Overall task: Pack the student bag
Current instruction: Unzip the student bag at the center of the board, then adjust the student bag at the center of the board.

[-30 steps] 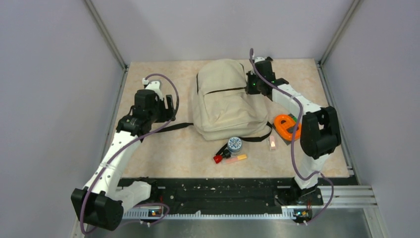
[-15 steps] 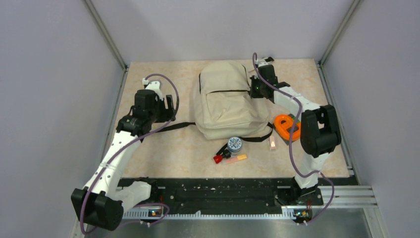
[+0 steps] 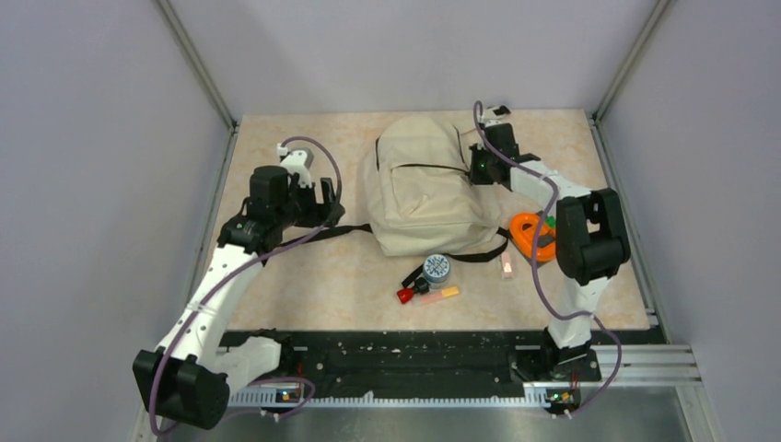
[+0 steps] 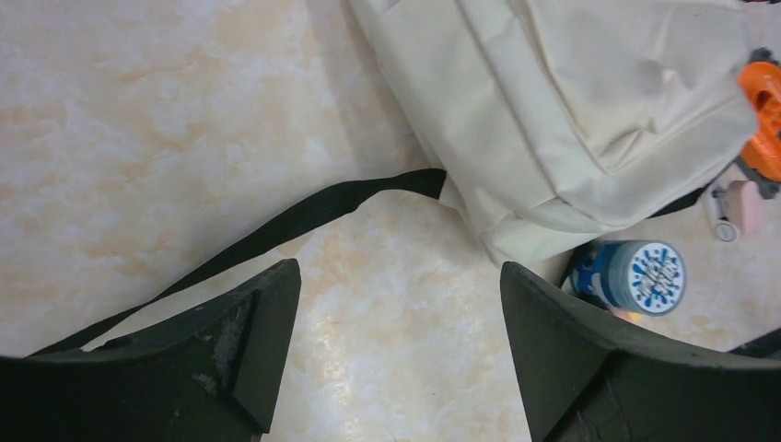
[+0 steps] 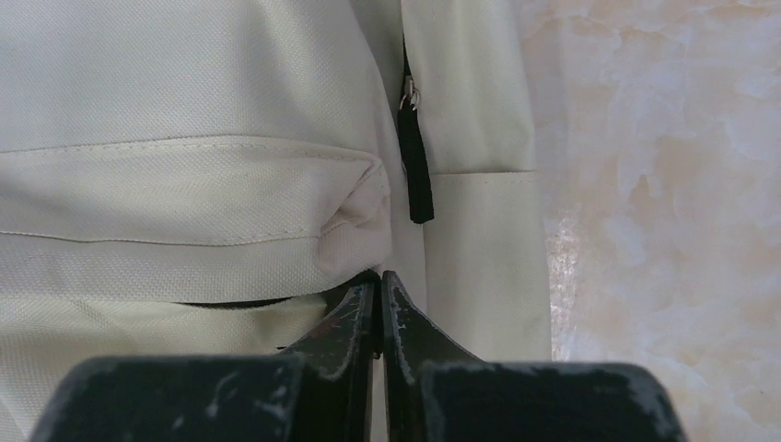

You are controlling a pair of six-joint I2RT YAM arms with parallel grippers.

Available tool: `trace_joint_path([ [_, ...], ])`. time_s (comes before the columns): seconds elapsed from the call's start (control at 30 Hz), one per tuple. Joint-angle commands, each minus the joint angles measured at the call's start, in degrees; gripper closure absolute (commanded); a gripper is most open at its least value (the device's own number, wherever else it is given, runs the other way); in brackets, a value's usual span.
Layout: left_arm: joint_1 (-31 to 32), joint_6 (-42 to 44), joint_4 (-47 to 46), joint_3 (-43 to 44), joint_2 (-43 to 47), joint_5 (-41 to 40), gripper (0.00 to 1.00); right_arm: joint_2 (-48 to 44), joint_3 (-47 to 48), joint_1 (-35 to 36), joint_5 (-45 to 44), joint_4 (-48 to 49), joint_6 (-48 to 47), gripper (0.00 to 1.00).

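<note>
Your student bag (image 3: 424,193) lay flat in the middle of the table (image 3: 304,285), its top toward the far wall and slightly skewed.

Your right arm stood with its elbow folded up on the bag's right. The forearm ran back and inward to the bag's upper right edge. There the right gripper (image 5: 379,293) was pressed together on the black pull tab at the end of the front-pocket zipper.

Your left arm stretched forward from its base to the bag's left, wrist turned toward the bag. The left gripper (image 4: 396,276) hung with its fingers wide apart, holding nothing. It was above the black strap (image 4: 304,216) that trailed from the bag's lower left corner.

A blue-capped round container (image 4: 645,276) sat just beside the bag's near edge, and an orange object (image 3: 527,230) lay by its lower right corner.
</note>
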State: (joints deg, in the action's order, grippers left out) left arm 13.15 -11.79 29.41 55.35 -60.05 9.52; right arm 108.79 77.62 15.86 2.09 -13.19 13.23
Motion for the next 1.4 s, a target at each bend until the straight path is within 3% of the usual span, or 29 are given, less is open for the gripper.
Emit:
trace_joint_path([
  [0.0, -0.07, -2.40, -8.51, 1.93, -2.35, 9.50, 0.15, -3.33, -0.92, -2.18, -3.36, -4.58, -1.08, 0.91],
  [0.17, 1.21, -6.73, -12.10, 9.97, -11.35, 12.85, 0.15, -10.13, -1.84, -2.18, -2.38, -4.94, -0.85, 0.59],
  [0.33, 2.68, -5.34, -17.07, 15.04, -20.02, 8.51, 0.17, -17.73, -7.04, -2.20, -2.31, -4.46, 1.27, 0.40],
  [0.47, 4.51, -3.56, -23.26, 17.91, -25.92, 11.23, 0.16, -25.77, -16.06, -2.17, 0.25, -0.58, 5.31, 0.27],
  [0.67, 7.42, 3.95, -24.03, 27.70, -37.89, 15.19, 0.16, -34.30, -26.31, -2.19, 6.40, 4.59, 9.26, 0.24],
  [0.97, 8.12, 9.87, -7.92, 48.41, -54.24, 13.84, 0.15, -41.02, -33.83, -0.45, 11.58, 8.13, 12.31, 0.21],
  [1.2, 9.60, 12.81, -0.74, 55.43, -59.76, 11.86, 0.13, -39.96, -35.87, 2.91, 11.65, 10.53, 14.22, 0.21],
  [1.3, 9.77, 13.39, -0.37, 55.48, -59.49, 13.13, 0.24, -39.44, -35.71, 3.99, 11.14, 10.71, 14.31, 0.21],
  [1.37, 10.01, 13.56, 0.37, 55.57, -59.56, 13.79, 0.22, -39.20, -35.57, 4.44, 10.73, 10.73, 14.22, 0.21],
])
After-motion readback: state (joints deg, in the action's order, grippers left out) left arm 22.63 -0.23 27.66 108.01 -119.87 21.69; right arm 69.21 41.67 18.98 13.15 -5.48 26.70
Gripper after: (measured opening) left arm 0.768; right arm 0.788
